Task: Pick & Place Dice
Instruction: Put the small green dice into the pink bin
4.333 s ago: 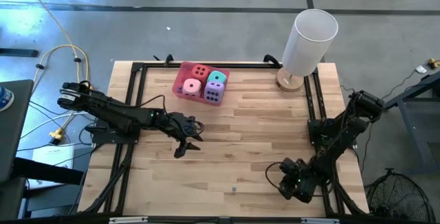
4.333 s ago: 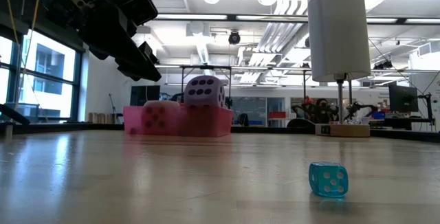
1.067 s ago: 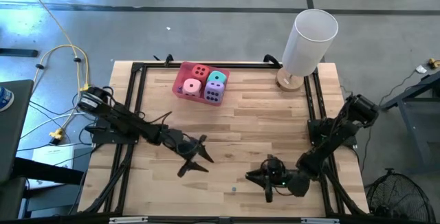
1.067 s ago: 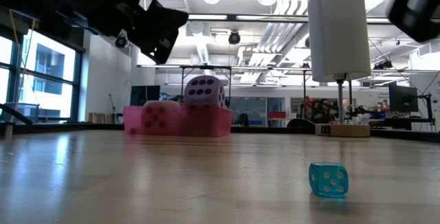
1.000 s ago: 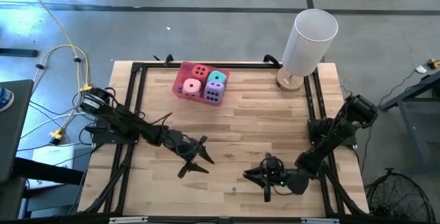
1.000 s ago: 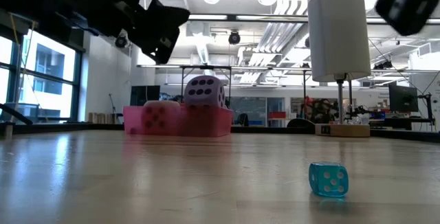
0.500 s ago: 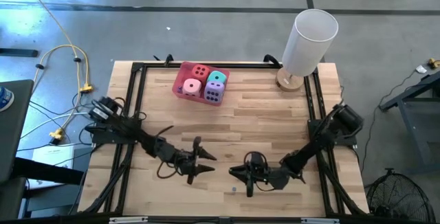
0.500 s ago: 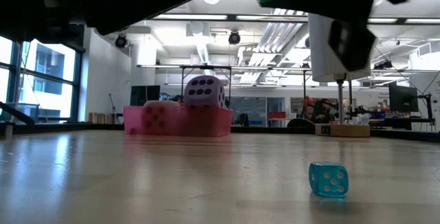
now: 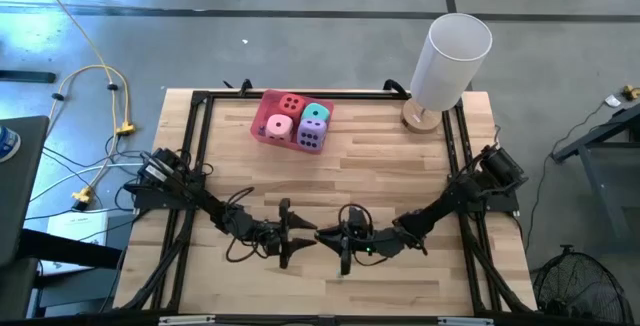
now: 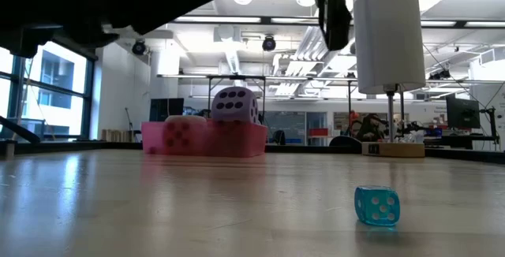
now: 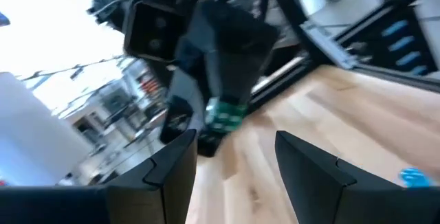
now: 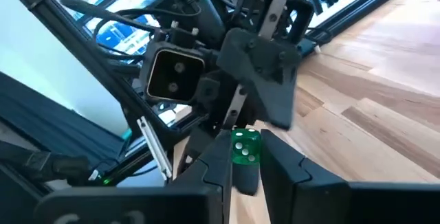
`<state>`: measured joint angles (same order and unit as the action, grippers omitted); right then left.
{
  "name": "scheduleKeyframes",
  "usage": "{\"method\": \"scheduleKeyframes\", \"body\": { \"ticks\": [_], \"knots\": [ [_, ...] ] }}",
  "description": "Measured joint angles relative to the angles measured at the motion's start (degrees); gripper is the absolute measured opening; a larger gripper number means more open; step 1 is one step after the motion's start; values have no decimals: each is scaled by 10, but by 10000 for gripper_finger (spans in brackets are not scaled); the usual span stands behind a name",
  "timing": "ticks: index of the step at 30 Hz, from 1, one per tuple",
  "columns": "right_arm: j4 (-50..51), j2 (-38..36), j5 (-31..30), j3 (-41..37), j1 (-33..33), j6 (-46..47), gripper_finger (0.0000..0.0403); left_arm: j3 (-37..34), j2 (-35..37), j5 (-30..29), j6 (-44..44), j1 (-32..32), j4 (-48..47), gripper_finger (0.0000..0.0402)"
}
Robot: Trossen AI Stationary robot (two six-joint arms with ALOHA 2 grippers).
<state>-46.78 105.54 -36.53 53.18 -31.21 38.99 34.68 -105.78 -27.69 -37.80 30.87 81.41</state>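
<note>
right wrist view: right end effector pinches a tiny green die toward the half-open left end effector, apparently for handover above the counter.

Green die white-pipped, small die translucent blue

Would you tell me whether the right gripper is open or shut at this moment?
Shut: the right gripper pinches a small green die between its fingertips, facing the open left gripper.
</note>
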Motion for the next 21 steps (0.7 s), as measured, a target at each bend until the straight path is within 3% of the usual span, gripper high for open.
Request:
{"method": "scheduleKeyframes", "body": {
  "ticks": [4, 21],
  "knots": [
    [5, 0, 10, 7, 9, -2, 38, 16, 0, -42, -1, -1, 0, 190],
    [26, 0, 10, 7, 12, 16, 43, 26, 0, -42, -33, -1, -1, 187]
  ]
}}
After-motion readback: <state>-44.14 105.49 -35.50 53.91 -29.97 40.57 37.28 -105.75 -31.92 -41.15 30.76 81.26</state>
